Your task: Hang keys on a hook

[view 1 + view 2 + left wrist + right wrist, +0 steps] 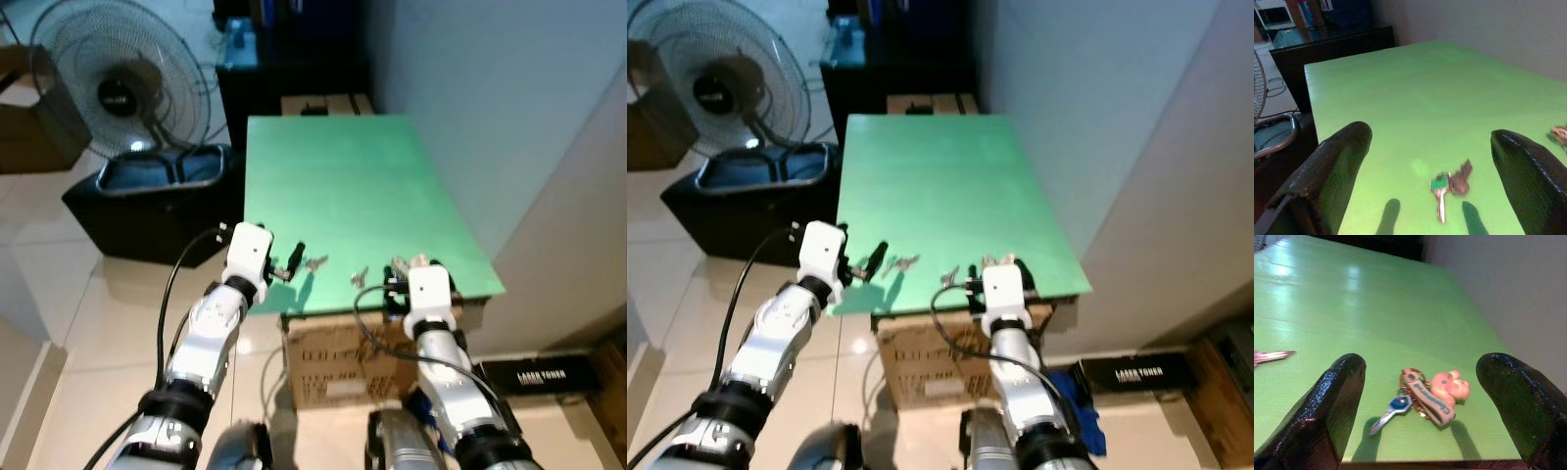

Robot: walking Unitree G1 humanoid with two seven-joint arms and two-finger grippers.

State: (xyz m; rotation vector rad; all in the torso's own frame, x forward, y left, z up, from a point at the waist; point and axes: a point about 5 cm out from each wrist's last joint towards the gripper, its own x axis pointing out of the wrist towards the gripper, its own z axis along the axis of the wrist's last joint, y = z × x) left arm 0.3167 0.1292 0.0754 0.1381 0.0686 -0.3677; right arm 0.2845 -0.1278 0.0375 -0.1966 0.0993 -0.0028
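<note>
Both our grippers gape empty | right gripper point(1420, 396) straddles charm keys point(1425, 396) on worktop point(343, 186) | left gripper point(1430, 171) faces green-tagged key point(1442, 188) | hook seemingly unseen

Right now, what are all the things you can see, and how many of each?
Table: one, green, straight ahead beside the wall.
Keys with pink charm: one bunch, near table edge, between the right gripper's fingers.
Keys with green tag: one set, near edge, before the left gripper.
Loose key: one, silver, between the two sets.
Fan: one, grey, left of table.
Cardboard boxes: three, brown, one under the table, one beyond its far end, one by the fan.
Left gripper: open.
Right gripper: open.
</note>
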